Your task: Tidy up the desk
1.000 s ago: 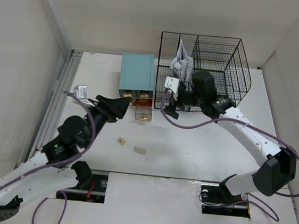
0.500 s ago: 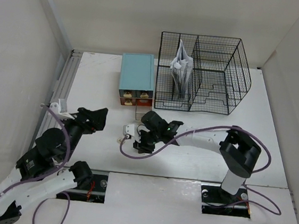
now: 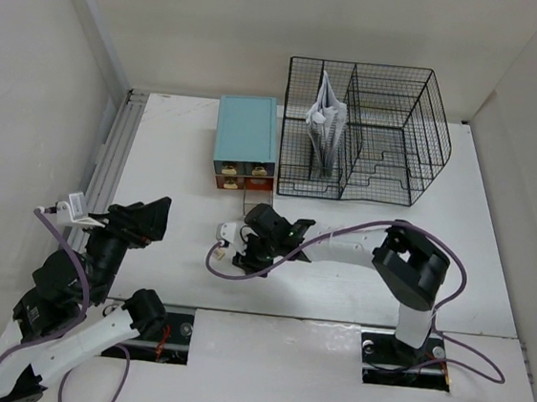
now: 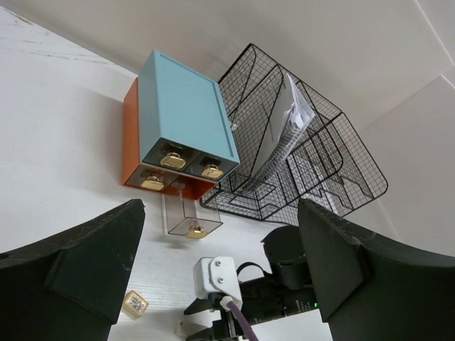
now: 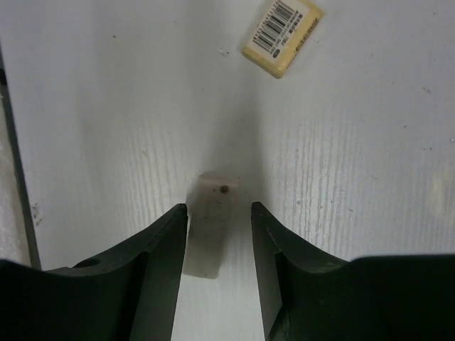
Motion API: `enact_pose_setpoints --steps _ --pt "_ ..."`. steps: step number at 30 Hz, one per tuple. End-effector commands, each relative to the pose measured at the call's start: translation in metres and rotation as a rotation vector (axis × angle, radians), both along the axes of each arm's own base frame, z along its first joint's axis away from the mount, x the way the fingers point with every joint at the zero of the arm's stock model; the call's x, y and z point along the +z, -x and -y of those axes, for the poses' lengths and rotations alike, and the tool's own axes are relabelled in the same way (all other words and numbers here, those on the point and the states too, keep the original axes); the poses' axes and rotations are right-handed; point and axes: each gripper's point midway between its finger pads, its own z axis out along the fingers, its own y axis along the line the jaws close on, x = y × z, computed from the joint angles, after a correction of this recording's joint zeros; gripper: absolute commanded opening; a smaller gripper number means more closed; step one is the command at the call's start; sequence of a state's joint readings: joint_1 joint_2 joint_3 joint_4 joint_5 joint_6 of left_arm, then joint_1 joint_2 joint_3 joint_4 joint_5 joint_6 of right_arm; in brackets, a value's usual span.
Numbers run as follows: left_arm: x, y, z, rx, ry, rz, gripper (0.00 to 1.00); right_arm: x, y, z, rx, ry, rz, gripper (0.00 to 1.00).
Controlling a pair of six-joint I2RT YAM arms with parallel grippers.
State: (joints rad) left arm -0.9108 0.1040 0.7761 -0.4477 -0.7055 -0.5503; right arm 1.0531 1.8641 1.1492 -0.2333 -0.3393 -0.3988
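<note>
My right gripper [image 5: 219, 207] is open around the small white block [image 5: 212, 227]. I should squeeze its middle slowly, then lift straight up.

Drawer box [image 3: 247, 130] left of rack [image 3: 381, 136], both on desk [image 3: 481, 238]

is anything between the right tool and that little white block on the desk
Nothing visible. The right tool straddles the white block on the desk, a finger on each side. The barcoded eraser lies farther ahead, apart from both.
</note>
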Motion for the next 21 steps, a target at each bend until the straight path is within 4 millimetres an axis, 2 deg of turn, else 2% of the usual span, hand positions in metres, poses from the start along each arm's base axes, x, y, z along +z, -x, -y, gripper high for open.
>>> enact_pose_setpoints --steps 1,5,6,8,9,12,13,14,16,17,19,21 --pt "0.003 -0.002 0.001 0.006 0.003 0.007 0.87 0.005 -0.016 -0.013 -0.044 -0.026 0.047 0.47" --pt "0.004 -0.001 -0.001 0.006 0.01 0.013 0.89 -0.005 -0.015 -0.009 -0.049 0.004 0.039 0.48" --pt "0.004 -0.001 -0.001 0.006 0.01 0.013 0.89 -0.011 -0.016 -0.006 -0.055 0.026 0.037 0.44" --pt "0.005 0.0 -0.002 0.006 0.019 0.02 0.89 -0.012 -0.02 -0.008 -0.063 0.029 0.048 0.21" --pt "0.005 0.0 -0.002 0.006 0.019 0.02 0.89 -0.013 -0.018 -0.006 -0.063 0.038 0.043 0.0" --pt "0.006 0.002 -0.002 -0.003 0.025 0.026 0.89 0.003 -0.029 -0.014 -0.045 0.027 0.093 0.0" --pt "0.006 0.002 -0.002 -0.003 0.025 0.026 0.89 0.014 -0.032 -0.015 -0.042 0.023 0.116 0.0" --pt "0.006 0.002 -0.002 -0.003 0.025 0.026 0.89 0.038 -0.04 -0.026 -0.02 -0.021 0.161 0.0" --pt "0.008 0.002 -0.002 -0.003 0.033 0.032 0.89 0.057 -0.048 -0.029 -0.005 -0.022 0.21 0.0" --pt "0.008 0.002 -0.002 -0.003 0.033 0.032 0.89 0.083 -0.058 -0.038 0.008 -0.061 0.272 0.0" --pt "0.007 0.001 -0.001 -0.003 0.025 0.026 0.9 0.104 -0.076 -0.04 -0.025 -0.066 0.366 0.0" --pt "0.007 0.001 -0.001 -0.003 0.025 0.026 0.9 0.115 -0.088 -0.042 -0.041 -0.067 0.429 0.0"
